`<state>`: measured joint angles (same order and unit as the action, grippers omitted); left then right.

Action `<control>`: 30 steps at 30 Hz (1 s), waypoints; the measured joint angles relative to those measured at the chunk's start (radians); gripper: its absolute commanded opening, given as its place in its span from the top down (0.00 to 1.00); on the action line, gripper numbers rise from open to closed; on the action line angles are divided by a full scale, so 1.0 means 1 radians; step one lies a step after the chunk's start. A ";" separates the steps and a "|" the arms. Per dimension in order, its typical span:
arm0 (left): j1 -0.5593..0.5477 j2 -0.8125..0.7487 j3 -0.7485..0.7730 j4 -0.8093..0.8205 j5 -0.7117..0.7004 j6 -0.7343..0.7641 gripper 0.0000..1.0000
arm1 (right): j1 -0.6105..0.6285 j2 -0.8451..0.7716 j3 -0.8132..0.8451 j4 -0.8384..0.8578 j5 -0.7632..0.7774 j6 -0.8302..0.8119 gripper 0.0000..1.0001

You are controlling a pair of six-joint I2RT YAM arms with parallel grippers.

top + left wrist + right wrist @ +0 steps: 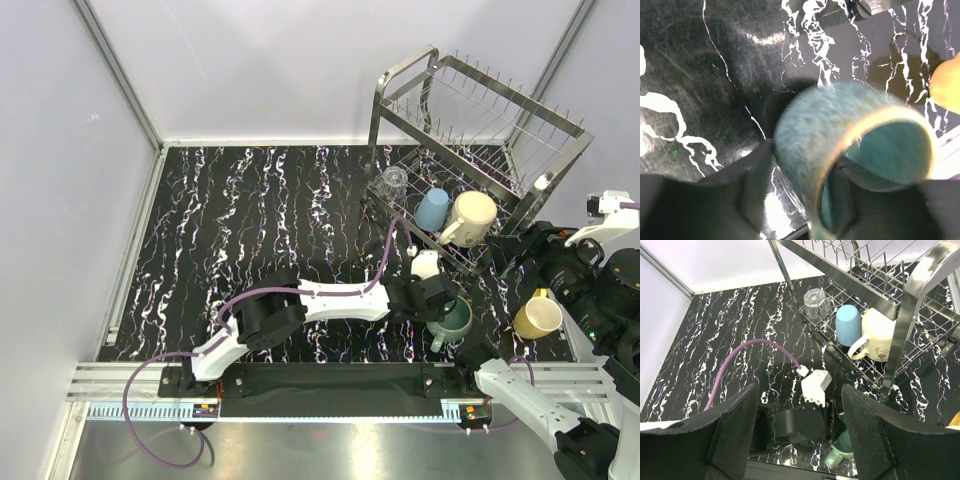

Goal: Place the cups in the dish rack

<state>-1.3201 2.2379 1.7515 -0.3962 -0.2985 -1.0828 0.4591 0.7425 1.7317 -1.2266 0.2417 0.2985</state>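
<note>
Looking down on the black marbled table [250, 220], the biggest thing on it is the dish rack [376, 130], which stands beyond the left gripper [437, 297] and a bit off to its right. From the right wrist view, the rack fills the upper right above the right gripper [800, 405].

That right gripper has its two fingers [735, 435] spread wide with nothing between them. It's looking down at the left arm's wrist just below and ahead of it.

The left gripper is right down over the teal mug [455, 320], which sits on the table near the rack's front corner. Up close, it has one finger [757, 185] outside the mug wall and the other inside the cup, so the jaws straddle the rim of the teal mug [810, 125]. That frame is pretty smeared though, so I honestly can't tell if they're pinching it or just sitting either side.

The yellow mug [537, 318] stands on the table off to the left gripper's right, clear of the teal one.

The other three are in the rack's lower tier, beyond the left gripper:
- cream mug [472, 215] is the rightmost
- light-blue cup [432, 208] sits upside down just beside it
- glass tumbler [394, 183] is furthest left
</note>
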 measured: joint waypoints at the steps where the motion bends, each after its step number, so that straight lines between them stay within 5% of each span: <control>1: 0.002 0.001 -0.001 0.003 0.004 0.006 0.75 | 0.000 0.000 0.000 -0.002 -0.001 0.001 0.26; 4: 0.008 0.002 -0.031 0.010 0.021 0.026 0.99 | 0.000 0.000 0.000 -0.006 -0.001 0.004 0.26; 14: 0.055 -0.120 -0.225 0.091 0.100 0.108 1.00 | 0.000 0.069 0.077 -0.047 -0.077 0.008 0.25; 20: 0.115 -0.424 -0.486 0.102 0.123 0.161 1.00 | 0.000 0.121 0.064 -0.040 -0.179 0.009 0.26; 30: 0.336 -1.133 -0.808 0.289 0.138 0.212 1.00 | -0.001 0.177 -0.215 0.247 -0.688 0.095 0.25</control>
<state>-0.9840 1.1046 0.9440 -0.1074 -0.1608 -0.8707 0.4583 0.9192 1.5166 -0.9794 -0.4465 0.3935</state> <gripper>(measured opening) 0.177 0.745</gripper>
